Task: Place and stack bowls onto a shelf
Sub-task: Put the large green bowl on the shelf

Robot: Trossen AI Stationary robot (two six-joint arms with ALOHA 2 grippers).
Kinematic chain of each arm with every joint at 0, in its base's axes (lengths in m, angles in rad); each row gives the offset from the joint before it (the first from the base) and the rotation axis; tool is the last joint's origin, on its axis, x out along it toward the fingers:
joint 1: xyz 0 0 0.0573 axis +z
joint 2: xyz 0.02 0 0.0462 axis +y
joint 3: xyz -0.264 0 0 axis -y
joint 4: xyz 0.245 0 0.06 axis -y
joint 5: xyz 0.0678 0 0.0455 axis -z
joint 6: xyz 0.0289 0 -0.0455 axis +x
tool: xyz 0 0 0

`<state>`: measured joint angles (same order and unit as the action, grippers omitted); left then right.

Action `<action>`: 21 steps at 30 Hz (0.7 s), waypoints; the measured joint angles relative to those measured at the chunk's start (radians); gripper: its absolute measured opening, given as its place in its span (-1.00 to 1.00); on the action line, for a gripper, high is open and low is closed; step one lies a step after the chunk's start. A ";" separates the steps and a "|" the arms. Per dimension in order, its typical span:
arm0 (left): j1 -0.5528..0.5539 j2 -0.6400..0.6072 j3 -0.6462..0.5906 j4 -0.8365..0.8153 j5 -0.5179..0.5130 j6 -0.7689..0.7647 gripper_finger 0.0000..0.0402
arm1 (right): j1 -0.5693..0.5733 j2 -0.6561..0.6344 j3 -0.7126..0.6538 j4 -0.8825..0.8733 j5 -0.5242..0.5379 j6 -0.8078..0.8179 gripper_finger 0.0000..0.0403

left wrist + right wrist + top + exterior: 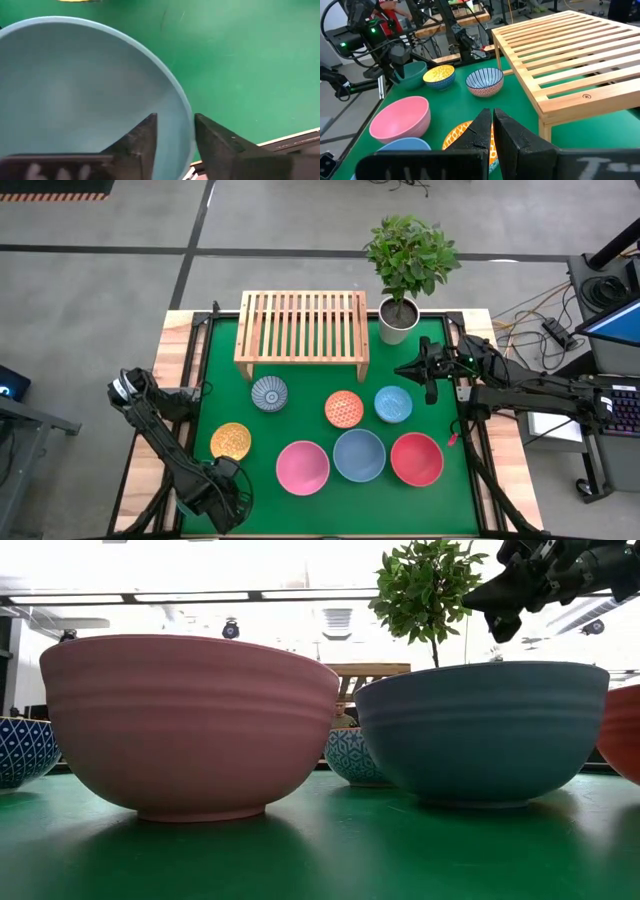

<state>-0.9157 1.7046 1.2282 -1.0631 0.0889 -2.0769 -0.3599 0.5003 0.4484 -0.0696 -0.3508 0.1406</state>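
Teal bowl (pixel 75 100): at the worktop's near-left corner, rim between the left claw (pixel 175 137) fingers, not yet clamped.
Shelf (pixel 301 328): far side, up-right from that claw.
Right claw (pixel 493 130): together, idle near plant.

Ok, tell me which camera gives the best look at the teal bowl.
The left wrist view: the plain round teal bowl fills it, the left tool closing over its rim. The right wrist view shows it small, partly behind that arm. The high view hides it under the arm; the low view misses it.
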 joint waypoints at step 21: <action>0.007 0.000 0.375 -0.142 -0.009 0.323 -0.99 | 0.000 0.000 0.000 0.000 0.003 -0.037 -0.95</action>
<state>-0.9084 1.7046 1.6033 -1.2051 0.0796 -1.7540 -0.3599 0.5003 0.4488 -0.0692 -0.3477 0.1032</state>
